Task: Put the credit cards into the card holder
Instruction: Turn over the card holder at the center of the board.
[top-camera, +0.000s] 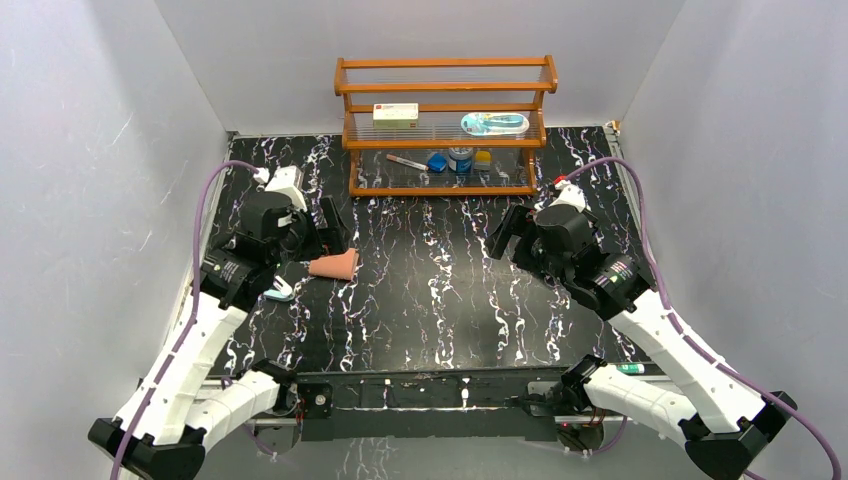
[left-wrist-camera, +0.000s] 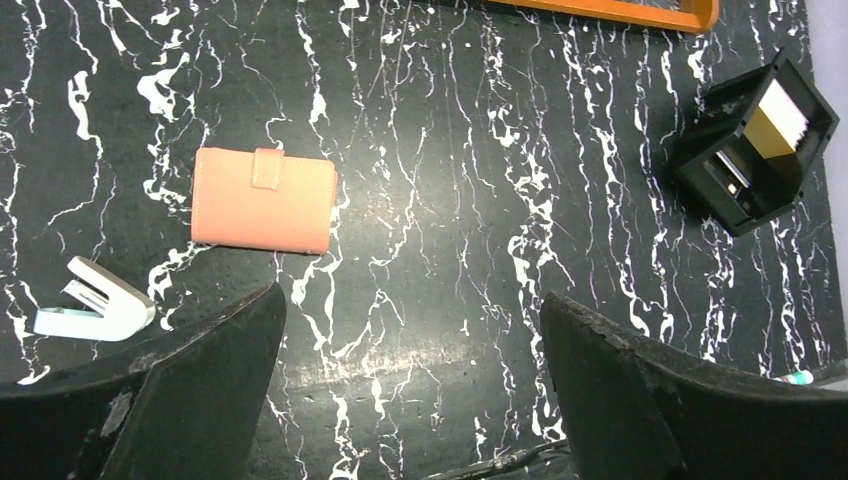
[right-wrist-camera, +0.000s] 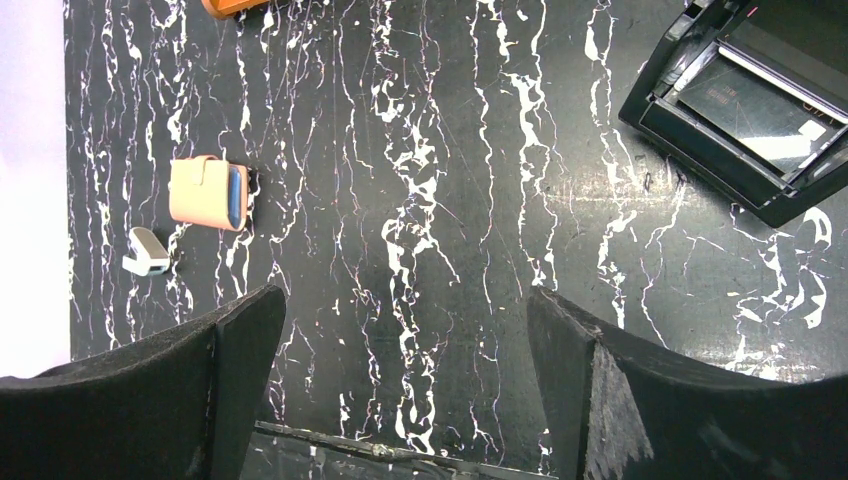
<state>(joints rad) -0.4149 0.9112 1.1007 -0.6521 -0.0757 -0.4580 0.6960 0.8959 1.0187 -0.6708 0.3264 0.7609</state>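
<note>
While L gripper (left-wrist-camera: 410, 296) gapes wide, card holder (left-wrist-camera: 263, 200) lies folded nearby.

A black tray (left-wrist-camera: 700, 165) lies on the marbled black table (left-wrist-camera: 450, 200), ahead and right of the left claw (left-wrist-camera: 410, 295), well apart. From the right claw (right-wrist-camera: 405, 292) it is also ahead-right. A small white clip-like piece (left-wrist-camera: 100, 305) sits just left of the left claw. Beyond both claws stands a wooden rack (top-camera: 445, 62) holding a red-labelled white box (top-camera: 396, 113), a blue-and-clear pack (top-camera: 495, 124), a pen (top-camera: 406, 161) and a small can (top-camera: 460, 158).
</note>
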